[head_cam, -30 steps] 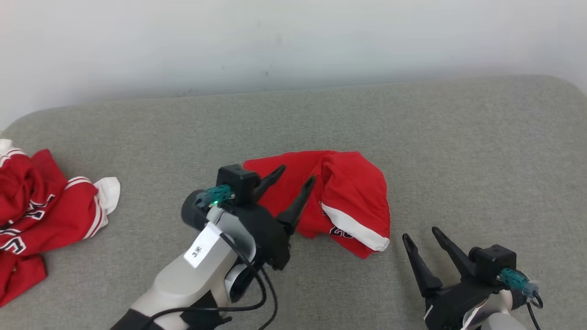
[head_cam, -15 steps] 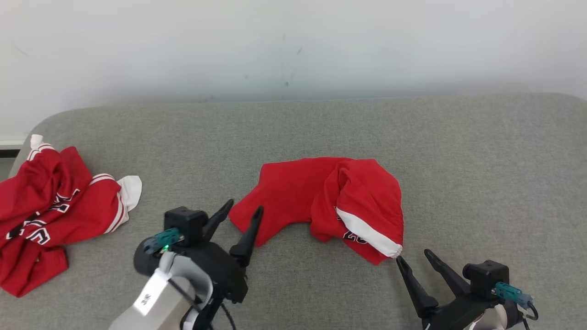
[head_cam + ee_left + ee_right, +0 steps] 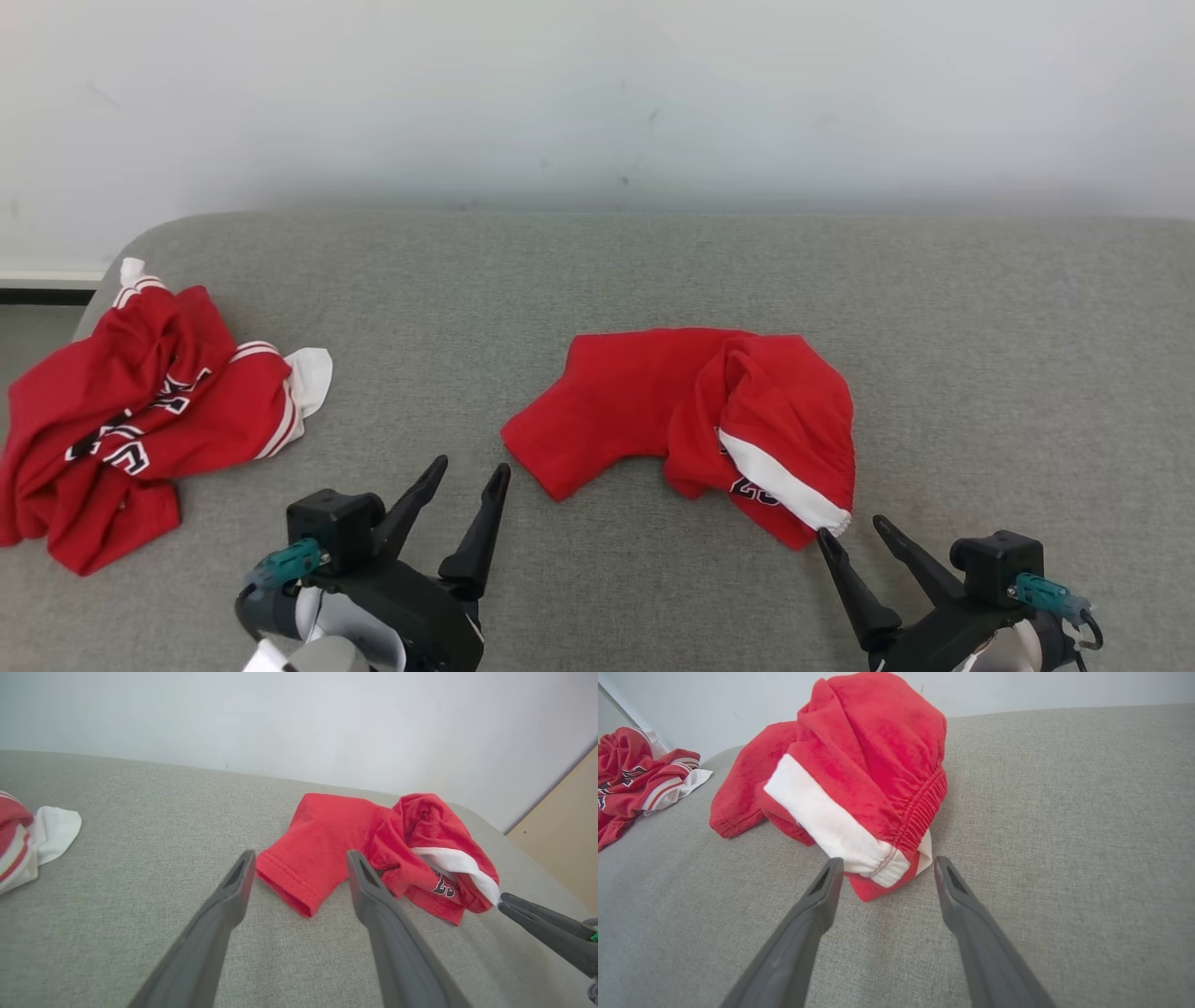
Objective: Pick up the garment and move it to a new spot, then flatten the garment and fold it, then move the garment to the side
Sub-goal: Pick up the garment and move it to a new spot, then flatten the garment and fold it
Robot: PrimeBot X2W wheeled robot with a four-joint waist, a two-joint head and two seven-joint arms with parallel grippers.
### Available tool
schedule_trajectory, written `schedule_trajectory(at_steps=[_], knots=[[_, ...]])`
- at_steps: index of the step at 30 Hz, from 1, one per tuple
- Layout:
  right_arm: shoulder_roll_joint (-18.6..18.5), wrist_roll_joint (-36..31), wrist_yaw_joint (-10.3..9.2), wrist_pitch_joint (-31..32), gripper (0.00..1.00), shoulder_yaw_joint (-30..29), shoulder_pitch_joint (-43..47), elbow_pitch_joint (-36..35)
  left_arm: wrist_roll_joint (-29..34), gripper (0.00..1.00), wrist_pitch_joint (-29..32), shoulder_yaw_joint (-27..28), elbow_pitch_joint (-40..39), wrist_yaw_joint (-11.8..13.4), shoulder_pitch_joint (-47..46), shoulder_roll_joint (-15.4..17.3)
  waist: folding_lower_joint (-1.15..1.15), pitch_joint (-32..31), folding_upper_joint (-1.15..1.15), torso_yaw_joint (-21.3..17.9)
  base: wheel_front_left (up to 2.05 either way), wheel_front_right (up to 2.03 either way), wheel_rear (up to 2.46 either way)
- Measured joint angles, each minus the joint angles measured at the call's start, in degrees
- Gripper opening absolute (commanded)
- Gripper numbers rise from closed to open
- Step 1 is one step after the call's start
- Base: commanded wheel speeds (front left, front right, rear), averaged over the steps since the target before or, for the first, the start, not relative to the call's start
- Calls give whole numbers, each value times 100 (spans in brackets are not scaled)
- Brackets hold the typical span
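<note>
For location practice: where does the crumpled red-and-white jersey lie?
Head view: the crumpled red-and-white jersey lies at the left end of the grey fabric surface, left of the red shorts.

**Arm ends and wrist hardware, head and wrist views**

We identify two matt black two-finger units, the left gripper (image 3: 470, 464) and the right gripper (image 3: 850, 527), each with long tapering fingers (image 3: 219, 924) that narrow to a point. In the wrist views we see these as dark grey, with a shallow recessed slot just below each tip. On each wrist we note a black cube-shaped camera housing (image 3: 334, 519) with a teal plug connector (image 3: 289, 563) on its outer side. Behind the left unit we see a rounded pale grey forearm shell (image 3: 322, 659). At the right wrist we note a thin black cable loop (image 3: 1088, 635).
</note>
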Motion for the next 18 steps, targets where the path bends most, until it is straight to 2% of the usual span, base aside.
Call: schedule_trajectory(at_steps=[4, 5, 6, 7, 8, 18], knots=[[-13, 0, 1, 77, 100, 32, -29, 77, 123, 100, 0, 287, -313, 91, 178, 92, 0, 4, 0, 139, 0, 0, 0], [-14, -1, 1, 78, 93, 34, -40, 83, 172, 100, 0, 341, -371, 94, 217, 131, 0, 9, 0, 163, 0, 0, 0], [-15, -1, 1, 79, 75, 36, -51, 97, 187, 100, -1, 391, -408, 98, 255, 158, 0, 14, 0, 185, 0, 0, 0], [-16, -1, 2, 85, 35, 53, -71, 115, 192, 100, -1, 452, -461, 100, 303, 188, 0, 20, 0, 202, 0, 0, 0], [-20, -8, 4, 86, 0, 75, -90, 123, 211, 100, -7, 498, -512, 102, 360, 216, 0, 28, 0, 215, 0, 0, 0], [-22, -45, 7, -1, 0, 96, -261, 74, 356, 100, -7, 816, -806, 144, 686, 236, 0, 59, 0, 219, 0, 0, 0]])
